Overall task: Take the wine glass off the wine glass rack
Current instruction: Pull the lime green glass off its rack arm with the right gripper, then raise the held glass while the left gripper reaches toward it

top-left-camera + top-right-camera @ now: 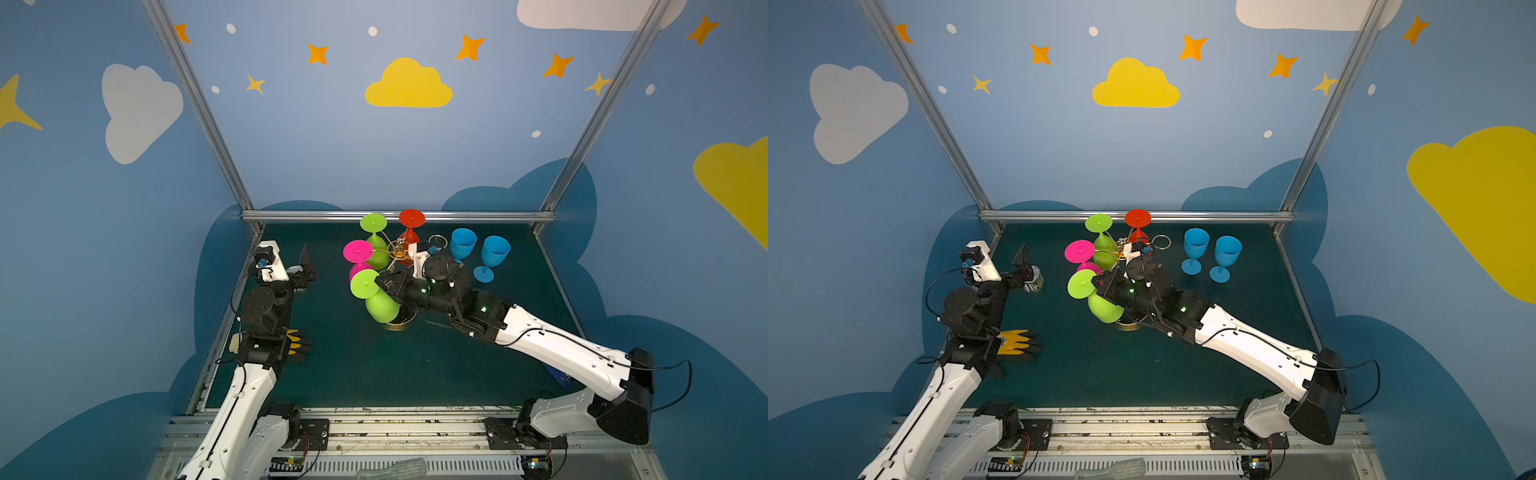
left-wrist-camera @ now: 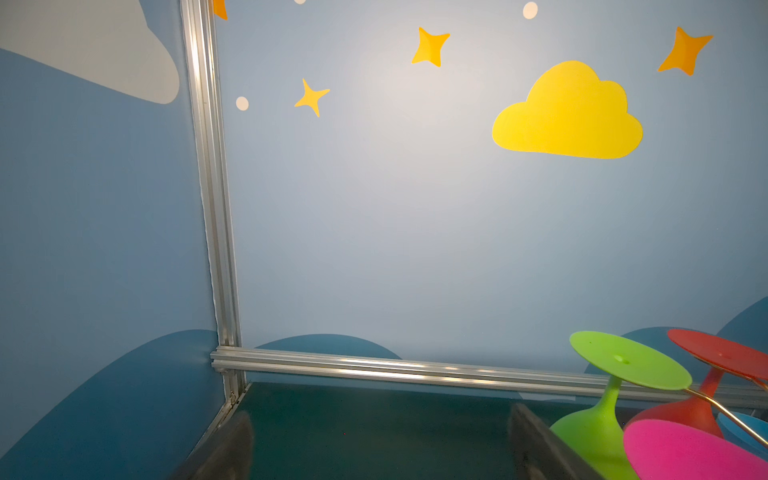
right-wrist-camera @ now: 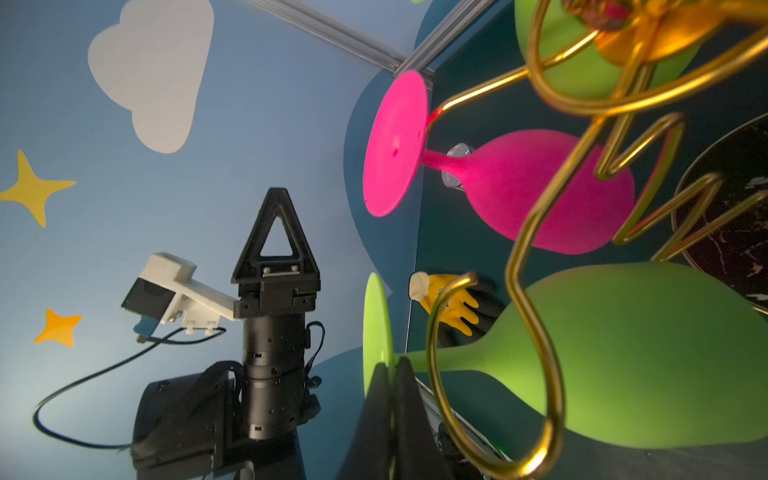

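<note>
Risk: right tool [image 3: 390, 370] is clamped tight on only the thin foot edge of the green wine glass [image 1: 380, 307], so the glass can slip or twist out. Its stem sits outside a loop of the wine glass rack [image 3: 536, 257], mid counter [image 1: 353, 374]. A pull that catches the loop likely drags or tips the light rack into the pink glass [image 1: 358, 251] just beside. Right arm reaches low to centre, tool pointing left. Left tool [image 2: 382, 453] sits wide open and empty at the counter's left edge.
</note>
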`<action>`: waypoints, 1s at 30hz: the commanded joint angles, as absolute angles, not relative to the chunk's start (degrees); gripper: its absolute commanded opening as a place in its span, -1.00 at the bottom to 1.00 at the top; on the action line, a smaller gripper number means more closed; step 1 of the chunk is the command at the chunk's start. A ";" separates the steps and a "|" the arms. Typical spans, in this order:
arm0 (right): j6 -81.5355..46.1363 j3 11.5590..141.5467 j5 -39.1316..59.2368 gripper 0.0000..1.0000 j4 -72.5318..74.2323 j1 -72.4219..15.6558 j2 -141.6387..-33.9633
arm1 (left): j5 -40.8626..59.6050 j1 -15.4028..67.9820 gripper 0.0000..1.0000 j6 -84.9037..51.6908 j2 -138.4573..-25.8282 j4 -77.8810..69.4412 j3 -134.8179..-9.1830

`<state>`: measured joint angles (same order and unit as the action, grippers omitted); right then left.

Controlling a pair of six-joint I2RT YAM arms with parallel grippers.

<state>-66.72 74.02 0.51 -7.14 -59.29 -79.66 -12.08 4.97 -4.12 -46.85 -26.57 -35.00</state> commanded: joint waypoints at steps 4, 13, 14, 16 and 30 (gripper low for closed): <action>-60.76 72.11 2.90 -1.00 -9.85 -60.73 -74.07 | -12.56 4.75 0.89 -4.61 -46.07 -27.47 -34.63; -50.11 70.47 1.56 -1.00 -14.72 -61.26 -63.95 | -14.71 4.30 0.89 -8.93 -45.74 -22.38 -37.20; -48.10 70.99 1.06 -1.00 -16.17 -61.26 -62.86 | -14.79 3.63 0.88 -11.86 -45.19 -17.96 -38.81; -45.14 71.51 -0.41 -1.00 -17.86 -61.26 -60.63 | -12.97 1.91 0.87 -17.46 -43.34 -12.36 -40.65; -32.26 79.03 3.02 -1.00 -16.40 -59.87 -55.71 | 23.09 -1.13 0.68 -34.71 -34.65 2.07 -52.64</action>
<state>-36.58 76.23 1.91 -18.09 -60.27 -55.72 9.72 -0.91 -29.85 -33.71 -0.60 -50.74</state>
